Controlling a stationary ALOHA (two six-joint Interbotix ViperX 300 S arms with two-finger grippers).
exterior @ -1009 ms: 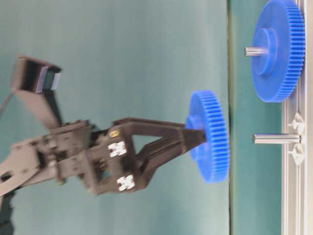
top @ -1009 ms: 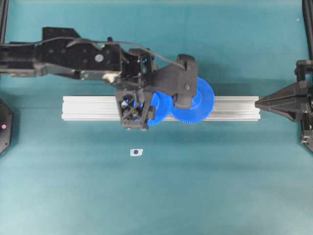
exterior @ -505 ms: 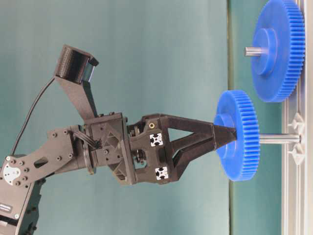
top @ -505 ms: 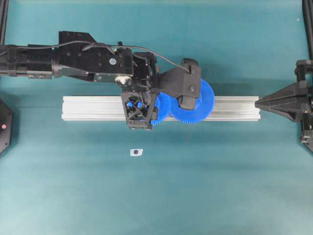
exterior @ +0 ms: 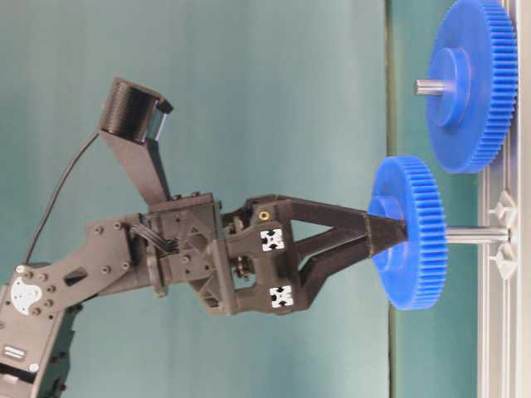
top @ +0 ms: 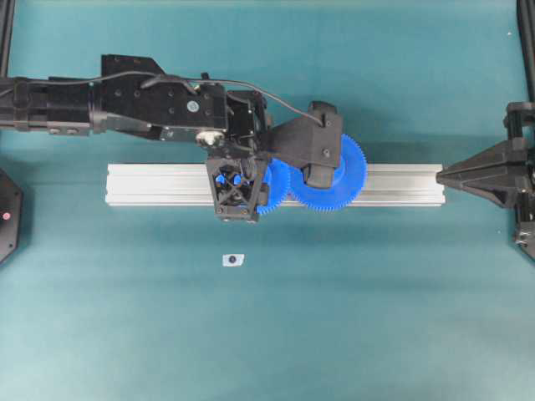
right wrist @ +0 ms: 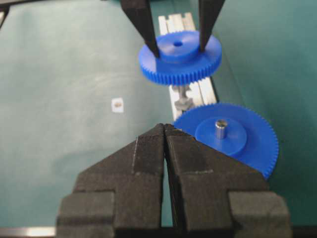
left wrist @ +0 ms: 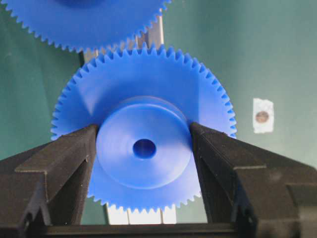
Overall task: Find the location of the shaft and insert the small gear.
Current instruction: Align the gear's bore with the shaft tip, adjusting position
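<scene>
above aluminium rail (exterior: 498, 348), left gripper (exterior: 390, 236) clamps small gear (exterior: 408, 234) by hub; gear now lower than moment ago, threaded partway onto shaft (exterior: 477, 235), beside larger gear (exterior: 473, 83); not yet seated.

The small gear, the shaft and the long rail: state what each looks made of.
Small gear: most likely moulded plastic, uniformly bright blue with a dull sheen and crisp teeth. Shaft: probably metal, a thin grey rod with a pale highlight along it. Long rail: looks like extruded aluminium, silvery and matt, with lengthwise grooves; the alloy cannot be confirmed by sight.
</scene>
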